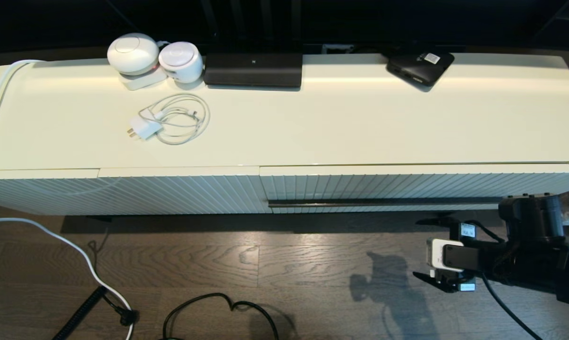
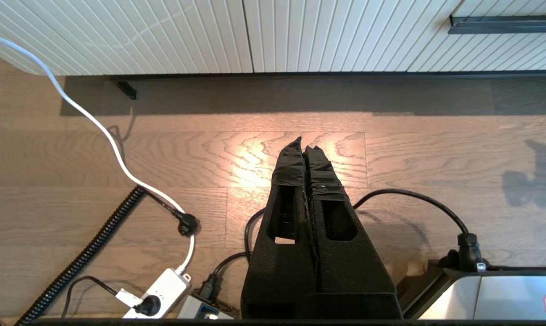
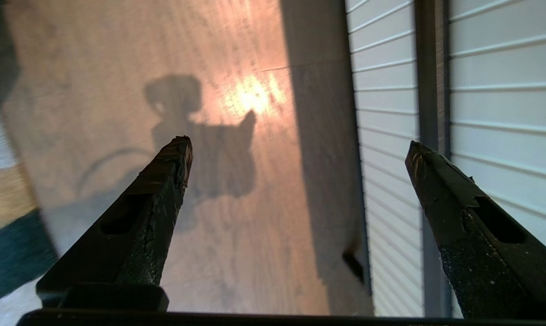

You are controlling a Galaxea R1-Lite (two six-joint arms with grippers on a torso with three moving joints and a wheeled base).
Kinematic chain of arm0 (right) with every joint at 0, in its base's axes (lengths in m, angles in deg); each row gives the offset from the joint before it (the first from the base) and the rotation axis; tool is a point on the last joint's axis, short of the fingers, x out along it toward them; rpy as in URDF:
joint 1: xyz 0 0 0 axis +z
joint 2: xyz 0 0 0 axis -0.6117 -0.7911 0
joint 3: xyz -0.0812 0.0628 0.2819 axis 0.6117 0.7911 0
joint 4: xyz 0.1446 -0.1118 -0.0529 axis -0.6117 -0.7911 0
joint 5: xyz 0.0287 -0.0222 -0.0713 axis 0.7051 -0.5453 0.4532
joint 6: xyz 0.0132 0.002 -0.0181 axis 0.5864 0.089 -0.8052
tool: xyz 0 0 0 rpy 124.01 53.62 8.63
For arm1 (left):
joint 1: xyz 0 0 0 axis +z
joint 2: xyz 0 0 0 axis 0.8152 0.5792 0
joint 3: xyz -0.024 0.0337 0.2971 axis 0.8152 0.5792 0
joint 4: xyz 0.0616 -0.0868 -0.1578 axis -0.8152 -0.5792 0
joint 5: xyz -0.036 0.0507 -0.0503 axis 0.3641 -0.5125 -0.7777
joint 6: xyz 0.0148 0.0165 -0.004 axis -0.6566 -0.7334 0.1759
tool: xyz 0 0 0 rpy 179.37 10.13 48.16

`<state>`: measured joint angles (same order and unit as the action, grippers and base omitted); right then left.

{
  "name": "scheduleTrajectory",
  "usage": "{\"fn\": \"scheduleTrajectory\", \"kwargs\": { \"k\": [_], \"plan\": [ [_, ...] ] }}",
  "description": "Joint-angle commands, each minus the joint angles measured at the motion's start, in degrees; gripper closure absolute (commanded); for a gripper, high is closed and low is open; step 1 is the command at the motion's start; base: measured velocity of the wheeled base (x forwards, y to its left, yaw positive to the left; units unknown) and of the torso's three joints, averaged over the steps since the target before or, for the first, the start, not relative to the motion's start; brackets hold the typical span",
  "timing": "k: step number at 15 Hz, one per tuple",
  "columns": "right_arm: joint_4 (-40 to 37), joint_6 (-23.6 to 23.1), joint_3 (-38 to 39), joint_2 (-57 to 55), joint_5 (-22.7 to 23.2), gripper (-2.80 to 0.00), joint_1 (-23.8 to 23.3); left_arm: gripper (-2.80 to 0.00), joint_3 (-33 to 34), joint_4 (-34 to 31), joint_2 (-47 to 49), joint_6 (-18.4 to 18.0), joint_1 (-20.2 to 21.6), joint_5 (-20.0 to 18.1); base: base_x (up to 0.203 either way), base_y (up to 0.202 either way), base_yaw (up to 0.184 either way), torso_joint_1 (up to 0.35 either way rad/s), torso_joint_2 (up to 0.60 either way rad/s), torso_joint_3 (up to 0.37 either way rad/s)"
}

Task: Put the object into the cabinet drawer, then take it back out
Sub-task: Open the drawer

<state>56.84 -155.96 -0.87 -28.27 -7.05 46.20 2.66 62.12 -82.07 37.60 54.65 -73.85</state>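
The black folding umbrella shows in no view. The cabinet drawer point(image 1: 407, 186) is closed; its ribbed cream front carries a long dark handle bar point(image 1: 383, 203), which also shows in the left wrist view point(image 2: 504, 25) and the right wrist view point(image 3: 429, 68). My right gripper point(image 1: 423, 249) hangs low over the floor just in front of the drawer's right end, turned sideways. It is open point(image 3: 297, 145) and holds nothing, with one finger point(image 3: 440, 185) close to the handle bar. My left gripper point(image 2: 305, 147) is shut and empty, parked over the floor.
On the cabinet top point(image 1: 336, 123) lie a flat black box with a white label point(image 1: 420, 66), a black slab point(image 1: 253, 69), two white round devices point(image 1: 133, 54) and a coiled white charger cable point(image 1: 173, 118). Cables point(image 2: 118, 149) and a power strip point(image 2: 161, 290) lie on the wooden floor.
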Motion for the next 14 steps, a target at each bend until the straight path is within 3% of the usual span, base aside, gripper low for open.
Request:
{"fn": "scheduleTrajectory", "kwargs": {
  "k": [1,14],
  "plan": [
    [1.42,-0.4,-0.3,-1.86,0.27,-2.8,-0.05,0.0,-0.04,0.0,0.0,0.02,0.04,0.01,0.0,0.0,0.0,0.0,0.0,0.0],
    [8.25,-0.91,-3.99,-9.24,0.63,-2.8,-1.1,0.0,-0.04,0.0,0.0,0.02,0.04,0.01,0.0,0.0,0.0,0.0,0.0,0.0]
  ]
}}
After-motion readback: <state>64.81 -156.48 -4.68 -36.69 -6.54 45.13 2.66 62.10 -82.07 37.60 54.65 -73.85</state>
